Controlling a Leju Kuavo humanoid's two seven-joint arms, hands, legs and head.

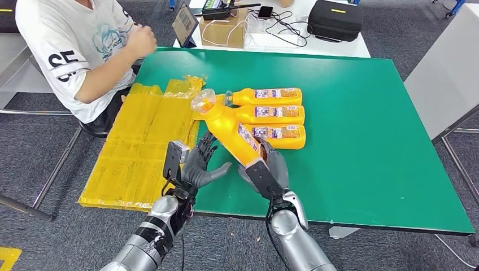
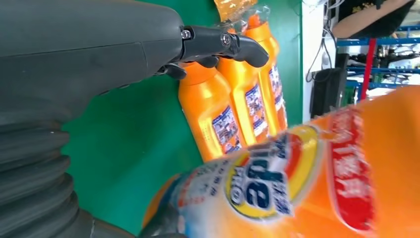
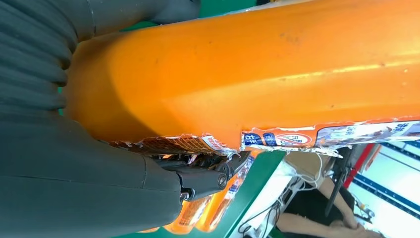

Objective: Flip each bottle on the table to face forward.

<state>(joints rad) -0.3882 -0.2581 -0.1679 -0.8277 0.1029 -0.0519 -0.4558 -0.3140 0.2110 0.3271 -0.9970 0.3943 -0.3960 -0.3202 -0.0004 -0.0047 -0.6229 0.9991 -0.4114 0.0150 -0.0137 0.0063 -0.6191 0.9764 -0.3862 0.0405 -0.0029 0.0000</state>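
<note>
Above the green table (image 1: 350, 141), the right hand (image 1: 270, 167) grips an orange detergent bottle (image 1: 229, 129) by its base, tilted, cap away from the robot. Beside it, the left hand (image 1: 199, 165) hovers with fingers (image 1: 207, 144) spread, holding nothing; three more bottles (image 1: 275, 114) lie side by side just beyond.

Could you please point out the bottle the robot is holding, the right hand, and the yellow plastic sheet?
held bottle (image 1: 229, 129), head view, orange body below the neck.
right hand (image 1: 270, 167), head view, back of the hand.
yellow plastic sheet (image 1: 135, 152), head view, middle of the sheet.

Head looks down; wrists closely share bottles (image 2: 233, 106)
</note>
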